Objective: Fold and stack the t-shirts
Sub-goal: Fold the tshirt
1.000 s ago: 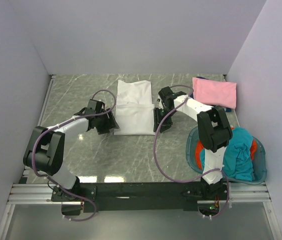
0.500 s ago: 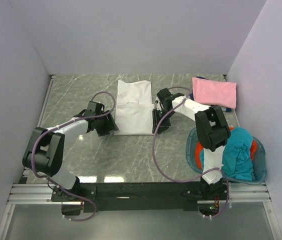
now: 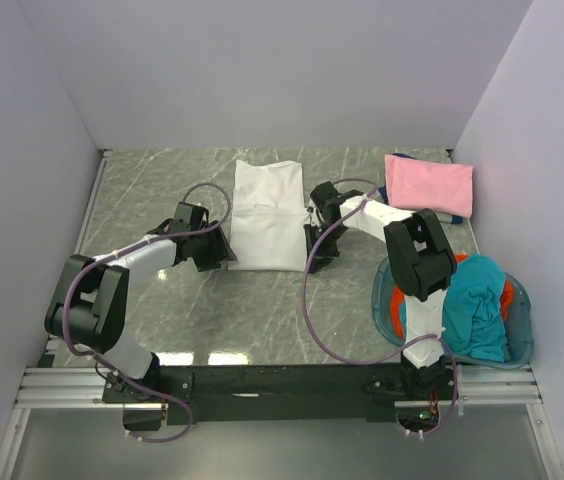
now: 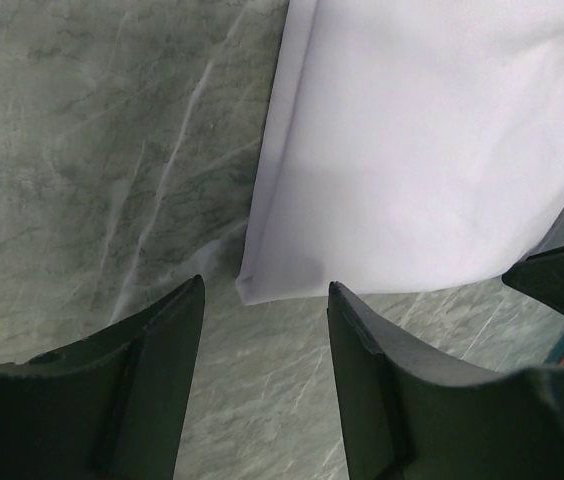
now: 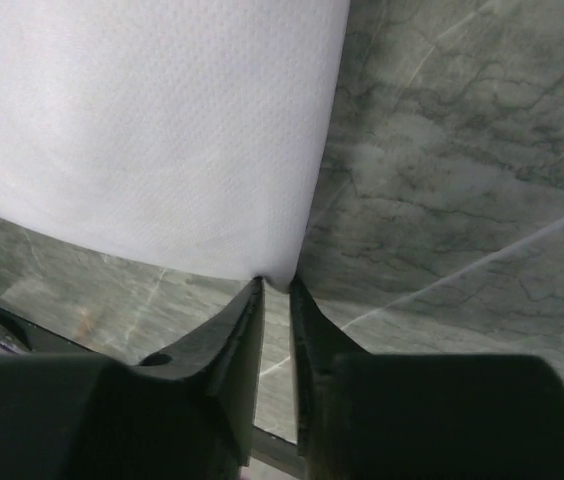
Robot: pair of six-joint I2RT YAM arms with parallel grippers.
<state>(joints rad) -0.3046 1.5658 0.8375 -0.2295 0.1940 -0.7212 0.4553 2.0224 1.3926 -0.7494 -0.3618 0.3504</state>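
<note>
On the left of the desk [image 3: 162, 190], the left gripper [image 4: 265, 300] holds its fingers released astride one near corner of the half-folded white t-shirt [image 3: 267, 215]. The right gripper [image 5: 277, 290] has its fingers clenched on the other near corner. Farther right the pink t-shirt [image 3: 429, 185] lies folded, while the teal t-shirt [image 3: 477, 310] and the orange-red t-shirt [image 3: 399, 305] wait unfolded in the basket [image 3: 380, 290].

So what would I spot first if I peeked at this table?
The big white t-shirt lying in the middle of the table, with the left gripper and right gripper each at one of its near corners. Then the bright colours on the right: a folded pink t-shirt at the far corner and a teal t-shirt heaped in the blue basket.
</note>
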